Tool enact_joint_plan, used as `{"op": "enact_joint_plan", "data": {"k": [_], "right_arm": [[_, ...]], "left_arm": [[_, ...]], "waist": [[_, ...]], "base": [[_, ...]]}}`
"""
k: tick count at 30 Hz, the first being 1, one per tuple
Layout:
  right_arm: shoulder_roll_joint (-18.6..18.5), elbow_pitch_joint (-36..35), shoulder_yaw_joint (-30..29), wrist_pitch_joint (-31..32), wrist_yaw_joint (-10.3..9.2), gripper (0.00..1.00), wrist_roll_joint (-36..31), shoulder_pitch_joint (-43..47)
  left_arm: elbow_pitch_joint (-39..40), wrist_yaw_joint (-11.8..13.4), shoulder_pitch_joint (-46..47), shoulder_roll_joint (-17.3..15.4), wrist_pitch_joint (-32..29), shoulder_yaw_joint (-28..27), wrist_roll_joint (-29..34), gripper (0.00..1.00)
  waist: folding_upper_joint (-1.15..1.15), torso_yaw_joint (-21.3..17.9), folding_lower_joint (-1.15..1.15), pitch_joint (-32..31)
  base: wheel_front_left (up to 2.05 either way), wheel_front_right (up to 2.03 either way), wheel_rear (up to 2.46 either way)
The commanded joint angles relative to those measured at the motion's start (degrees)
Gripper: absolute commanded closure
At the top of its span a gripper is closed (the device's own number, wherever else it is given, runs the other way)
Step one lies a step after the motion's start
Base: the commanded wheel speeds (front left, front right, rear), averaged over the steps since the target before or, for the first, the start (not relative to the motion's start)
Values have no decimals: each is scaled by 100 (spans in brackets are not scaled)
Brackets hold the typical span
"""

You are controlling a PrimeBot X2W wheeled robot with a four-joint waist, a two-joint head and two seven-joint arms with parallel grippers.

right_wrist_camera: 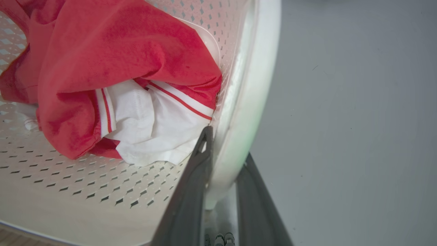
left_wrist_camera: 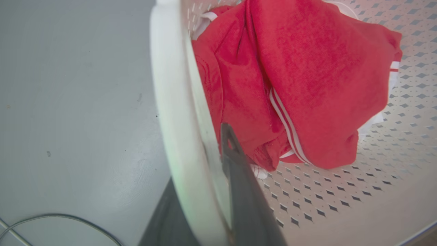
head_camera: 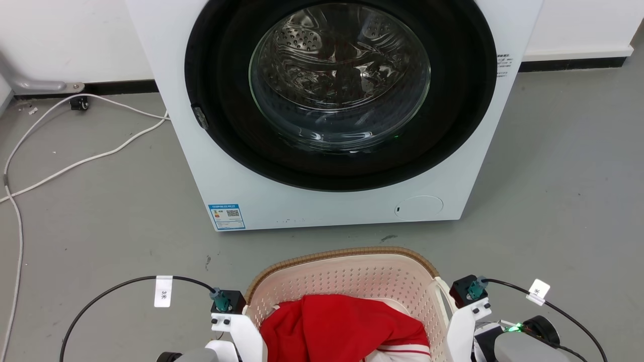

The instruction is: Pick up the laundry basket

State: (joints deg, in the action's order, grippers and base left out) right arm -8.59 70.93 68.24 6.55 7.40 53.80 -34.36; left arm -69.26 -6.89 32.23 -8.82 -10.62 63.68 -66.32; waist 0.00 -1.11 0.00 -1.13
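Laundry basket [head_camera: 347, 279]: cream-white perforated plastic with a brown woven-look rim, low in the head view, near the front of the white washing machine [head_camera: 322, 201]. Flanked by both arms, left arm [head_camera: 241, 329] just beside its left side, right arm [head_camera: 460, 322] just beside its right. Contents: red garment [head_camera: 342, 322] with white stripes, heaped over white cloth [right_wrist_camera: 143, 130]. Left gripper [left_wrist_camera: 201, 157]: clamped across the white left side handle [left_wrist_camera: 170, 102], one dark finger [left_wrist_camera: 239, 177] inside against the wall, the other outside over the grey floor [left_wrist_camera: 68, 102]. Right gripper [right_wrist_camera: 227, 143]: likewise closed on the right side handle [right_wrist_camera: 252, 85], inner finger [right_wrist_camera: 194, 177] beside the white cloth, outer finger over bare floor. Both wrists lowered alongside the basket, fingers pointing down. Black cables [head_camera: 115, 289] looping from each wrist; white cable [head_camera: 75, 161] on the floor at left. Resting on the floor or raised off it: cannot tell.
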Motion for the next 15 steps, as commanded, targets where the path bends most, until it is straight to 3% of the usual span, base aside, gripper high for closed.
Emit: {"op": "enact_joint_plan", "data": {"k": [1,15], "right_arm": [[15,-9,43,-29,16,100,6,-90],[-13,13,247,-54,16,100,244,-113]], "left_arm": [[57,-101,112,66,51,25,-18,100],[33,-102,139,74,76,184,-175,100]], "waist": [[0,1,0,1],[0,15,0,21]], "base": [[0,0,0],[0,0,0]]}}
